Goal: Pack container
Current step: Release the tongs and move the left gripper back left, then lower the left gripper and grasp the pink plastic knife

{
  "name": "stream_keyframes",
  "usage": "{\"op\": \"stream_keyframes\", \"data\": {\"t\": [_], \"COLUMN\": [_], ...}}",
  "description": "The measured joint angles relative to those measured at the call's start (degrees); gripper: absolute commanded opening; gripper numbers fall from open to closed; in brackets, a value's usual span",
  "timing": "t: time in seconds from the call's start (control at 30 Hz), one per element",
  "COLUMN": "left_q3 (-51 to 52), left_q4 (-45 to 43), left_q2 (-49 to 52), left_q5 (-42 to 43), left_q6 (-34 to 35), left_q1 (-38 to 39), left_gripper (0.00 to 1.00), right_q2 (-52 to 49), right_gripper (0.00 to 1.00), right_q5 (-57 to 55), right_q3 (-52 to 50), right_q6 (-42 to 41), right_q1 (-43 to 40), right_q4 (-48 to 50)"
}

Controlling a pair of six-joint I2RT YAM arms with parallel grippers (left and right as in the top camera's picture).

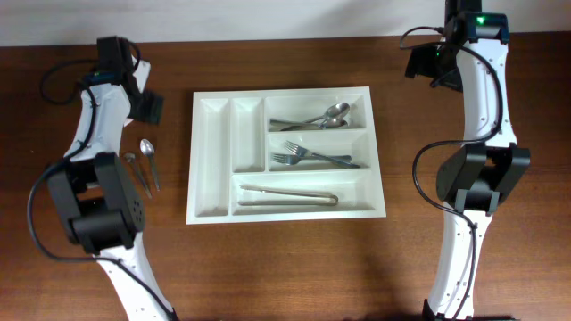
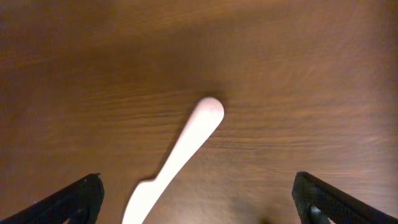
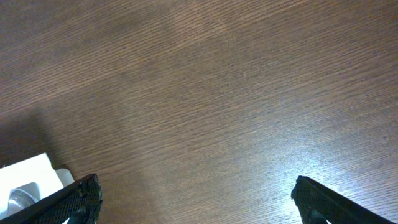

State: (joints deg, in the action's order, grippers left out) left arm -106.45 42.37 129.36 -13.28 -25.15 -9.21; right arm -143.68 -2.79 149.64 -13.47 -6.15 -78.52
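Observation:
A white cutlery tray (image 1: 214, 160) lies mid-table. It holds spoons (image 1: 326, 117) in its top right compartment, forks (image 1: 308, 158) below them and knives (image 1: 287, 193) in the long front compartment. Its left compartments hold nothing. My left gripper (image 1: 147, 107) is open to the left of the tray. In the left wrist view it (image 2: 198, 186) hovers over a white plastic knife (image 2: 186, 146) lying on the table between the fingers, nearer the left one. My right gripper (image 1: 426, 64) (image 3: 196, 186) is open and empty beyond the tray's far right corner (image 3: 28, 177).
Two metal utensils lie on the table left of the tray: a spoon (image 1: 148, 156) and a darker piece (image 1: 135, 169). Both arm bases stand at the table's front, left and right. The table's far edge runs just behind both grippers.

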Motion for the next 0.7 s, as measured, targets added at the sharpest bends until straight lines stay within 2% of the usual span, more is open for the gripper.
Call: {"op": "stream_keyframes", "data": {"t": [0.2,0.4,0.53,0.6,0.7], "left_q3": [0.0,0.0,0.0,0.0,-0.07], "left_q4": [-3.48,-8.09,-6.16,-4.48,-0.39], "left_q2": [4.48,4.48,4.48,4.48,4.48], "left_q5": [0.96,1.2,1.31,1.29,1.29], "left_q6": [-10.01,-13.49,-14.34,-14.49,-14.58], "left_q1": [0.02,-0.11,-1.03,-1.77,-3.06], "left_gripper": [0.99,1.0,1.0,0.95,0.93], "right_q2": [0.0,0.0,0.0,0.0,0.0], "right_gripper": [0.99,0.99,0.99,0.99,0.99], "right_q5": [0.0,-0.04,-0.2,-0.2,-0.2], "right_q3": [0.0,0.0,0.0,0.0,0.0], "right_q6": [0.0,-0.02,-0.02,-0.04,-0.04], "right_q1": [0.0,0.0,0.0,0.0,0.0], "right_q4": [-1.79,-2.8,-2.99,-3.02,-3.08]}}
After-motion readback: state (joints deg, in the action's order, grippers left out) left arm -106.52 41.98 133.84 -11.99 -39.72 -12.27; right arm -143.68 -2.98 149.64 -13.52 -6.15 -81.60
